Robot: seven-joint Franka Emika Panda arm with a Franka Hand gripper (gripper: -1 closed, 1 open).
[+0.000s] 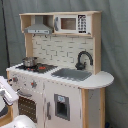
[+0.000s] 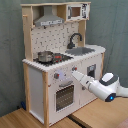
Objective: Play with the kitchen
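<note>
The kitchen (image 1: 60, 95) is a white and light-wood toy unit seen in both exterior views. A small steel pot (image 2: 45, 56) sits on its stove, left of the grey sink (image 2: 82, 50) and black faucet (image 2: 75, 39). Grey knobs (image 2: 56, 76) with red marks line the front panel above the oven door (image 2: 64, 96). My white arm reaches in from the second exterior view's right, and the gripper (image 2: 76, 75) is at the front panel, just below the right-hand knob and above the oven door. In the first exterior view the gripper (image 1: 6, 89) shows at the left edge, beside the knobs (image 1: 34, 84).
A hood (image 1: 38, 27) and a toy microwave (image 1: 72, 23) top the unit. The rounded counter end (image 1: 102, 79) juts out beside the sink. A wooden table (image 2: 30, 119) lies under the kitchen, and a grey curtain (image 2: 112, 25) hangs behind.
</note>
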